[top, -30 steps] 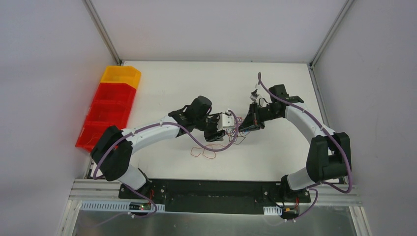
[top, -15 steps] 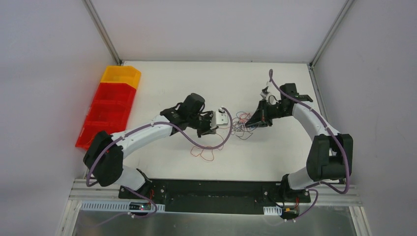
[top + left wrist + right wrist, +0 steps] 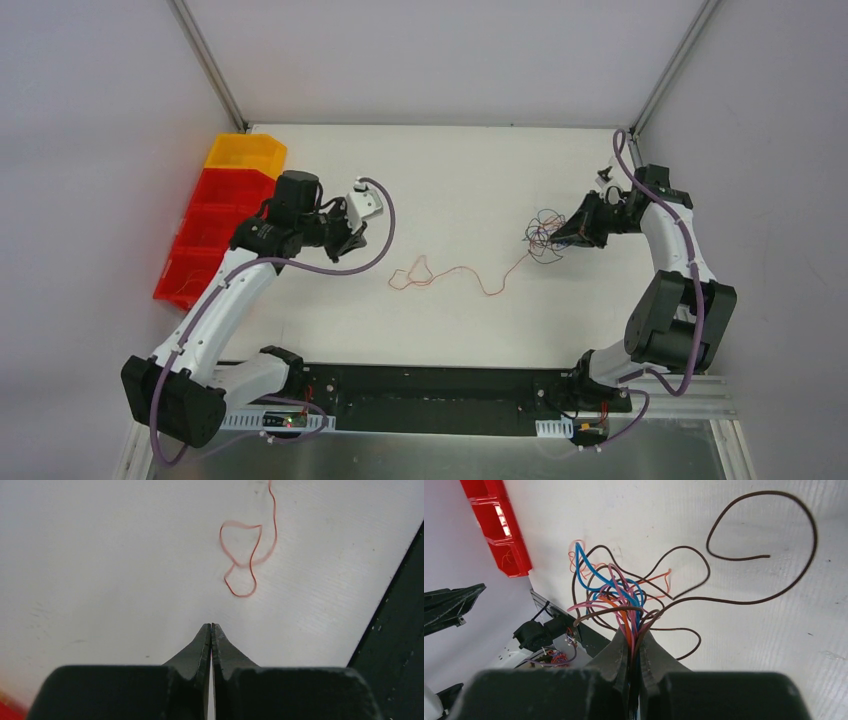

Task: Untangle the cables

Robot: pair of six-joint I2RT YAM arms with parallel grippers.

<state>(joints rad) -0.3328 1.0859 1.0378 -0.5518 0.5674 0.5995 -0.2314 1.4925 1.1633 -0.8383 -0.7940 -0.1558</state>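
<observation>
R gripper grips the cables bundle, far right; L gripper clenched (tips touching), left; red wire lies between.

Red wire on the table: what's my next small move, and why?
Probably open the left pincer and bring it to the looped end of the red wire: that pincer looks shut on nothing, while the wire's other end runs into the tangle clamped by the right pincer.

Red bins and 1 yellow bin sit along the left edge of the white table.
</observation>
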